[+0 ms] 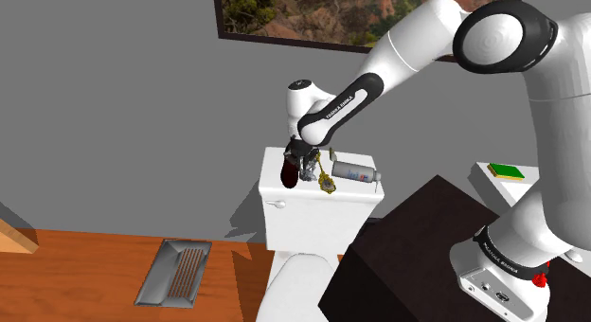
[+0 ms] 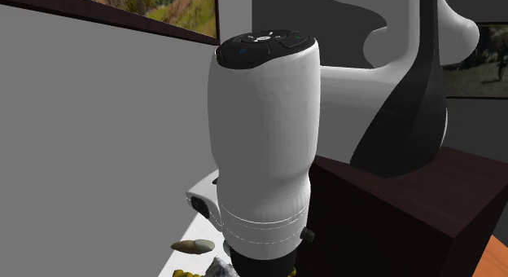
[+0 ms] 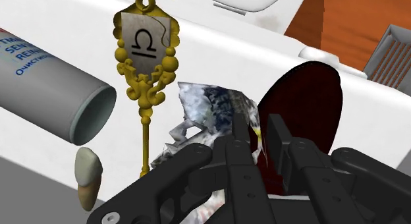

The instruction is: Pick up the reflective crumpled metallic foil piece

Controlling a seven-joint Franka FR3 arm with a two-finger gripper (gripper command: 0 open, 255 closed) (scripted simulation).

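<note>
Second exterior view: the arm's white link [image 2: 264, 145] stands in the foreground and hides most of the toilet tank lid [image 2: 189, 235]; a pale pebble-like piece [image 2: 194, 246] shows beside it, and scraps at the bottom edge are cut off. Wrist view: the pincer [image 3: 258, 127] is low over the lid, its black body covering the near part of the crumpled foil piece [image 3: 207, 111]. Whether the pincer has closed on the foil or merely stands against it cannot be told; the contact area is hidden. The foil, silvery with dark reflections, lies on the white lid between a gold ornament [image 3: 146, 64] bearing a Libra sign and a dark red oval object [image 3: 303, 111], just beside both, possibly touching the ornament's stem. Count on the lid: one foil, one ornament, one dark red oval, one printed tube [image 3: 46, 78] lying on its side with its open end towards the ornament, and one pebble-like piece near the lid's edge: five things. Shoulder view: the pincer [image 1: 305, 169] hangs over the tank lid [image 1: 322, 205], the grey wall close behind and the dark stand [image 1: 417, 244] close to one side. One vent [image 1: 175, 271] sits in the wooden floor, well apart.
</note>
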